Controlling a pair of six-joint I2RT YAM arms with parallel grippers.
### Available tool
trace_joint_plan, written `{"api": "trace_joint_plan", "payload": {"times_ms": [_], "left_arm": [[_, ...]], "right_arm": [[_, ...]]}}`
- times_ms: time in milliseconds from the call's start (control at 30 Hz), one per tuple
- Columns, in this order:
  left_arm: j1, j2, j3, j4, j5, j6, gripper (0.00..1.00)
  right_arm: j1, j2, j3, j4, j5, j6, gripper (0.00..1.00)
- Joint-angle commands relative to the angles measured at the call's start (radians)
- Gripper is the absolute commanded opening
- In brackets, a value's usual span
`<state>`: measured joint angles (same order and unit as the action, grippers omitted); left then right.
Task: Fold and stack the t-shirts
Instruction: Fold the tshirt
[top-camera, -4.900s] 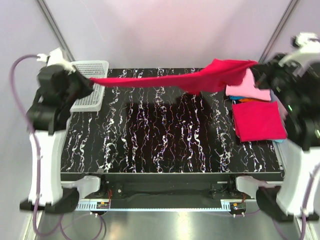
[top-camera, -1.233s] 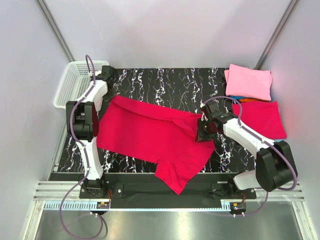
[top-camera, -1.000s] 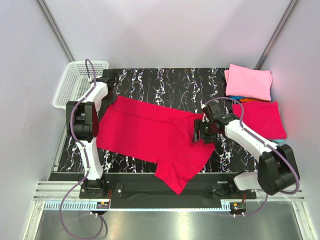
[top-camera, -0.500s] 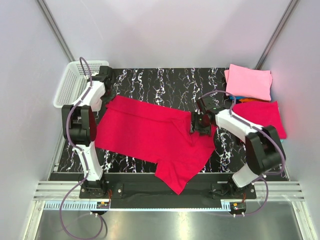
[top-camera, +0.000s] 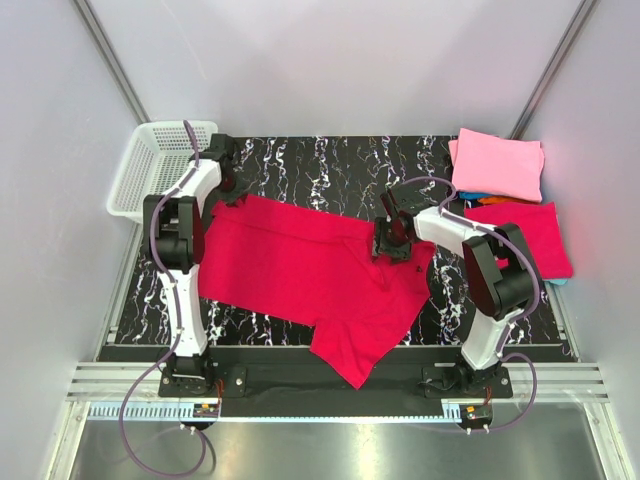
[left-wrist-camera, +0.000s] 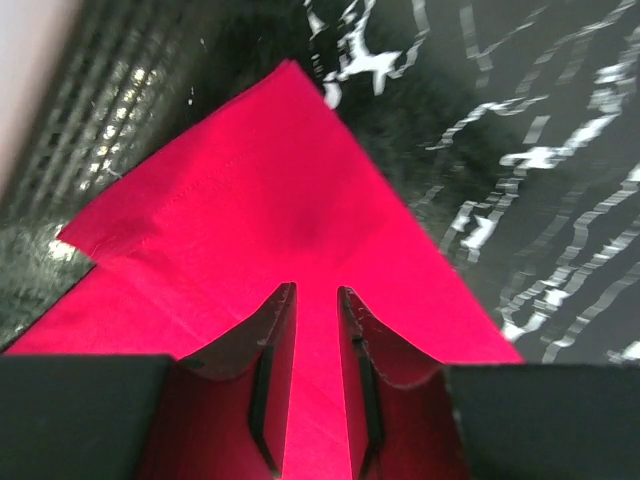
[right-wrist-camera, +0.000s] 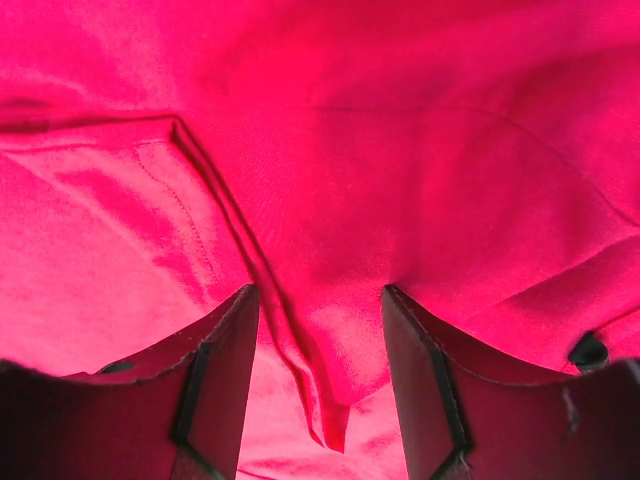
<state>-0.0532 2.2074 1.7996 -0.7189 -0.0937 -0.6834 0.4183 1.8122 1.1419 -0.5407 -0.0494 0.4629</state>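
Note:
A crimson t-shirt (top-camera: 300, 265) lies spread flat across the table, one sleeve hanging toward the front edge. My left gripper (top-camera: 225, 188) hovers over its far-left corner. In the left wrist view the jaws (left-wrist-camera: 317, 290) stand narrowly open, with flat red cloth (left-wrist-camera: 270, 200) beneath. My right gripper (top-camera: 385, 243) sits low over the shirt's right side. Its jaws (right-wrist-camera: 318, 290) are about half open astride a raised fold of the red cloth (right-wrist-camera: 400, 150), and the pads do not pinch it. A folded red t-shirt (top-camera: 518, 240) and a folded pink one (top-camera: 498, 163) lie at the right.
A white mesh basket (top-camera: 150, 165) stands at the table's far-left corner, just beyond the left gripper; its mesh (left-wrist-camera: 100, 100) shows in the left wrist view. Orange cloth (top-camera: 490, 200) peeks out under the pink shirt. Black marbled tabletop (top-camera: 330, 165) shows behind the spread shirt.
My right gripper has slid up and left along the shirt's right side and narrowed somewhat. My left gripper has shifted slightly onto the shirt's far-left corner. The shirt has stayed spread.

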Motion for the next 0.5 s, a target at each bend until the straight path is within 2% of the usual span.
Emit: {"api": "trace_joint_plan", "payload": {"times_ms": [0, 133, 300, 467], "left_arm": [[0.001, 0.008, 0.029, -0.016, -0.018, 0.028, 0.27], [0.001, 0.003, 0.0, -0.043, -0.067, 0.028, 0.27], [0.001, 0.0, -0.022, -0.071, -0.112, 0.036, 0.27], [0.001, -0.014, -0.045, -0.09, -0.133, 0.024, 0.26]], "right_arm": [[-0.001, 0.033, 0.016, 0.021, 0.086, 0.022, 0.6], [-0.021, 0.065, 0.021, -0.027, 0.149, 0.025, 0.6], [-0.111, 0.127, 0.044, -0.07, 0.18, -0.01, 0.6], [-0.19, 0.191, 0.159, -0.14, 0.229, -0.116, 0.63]]}}
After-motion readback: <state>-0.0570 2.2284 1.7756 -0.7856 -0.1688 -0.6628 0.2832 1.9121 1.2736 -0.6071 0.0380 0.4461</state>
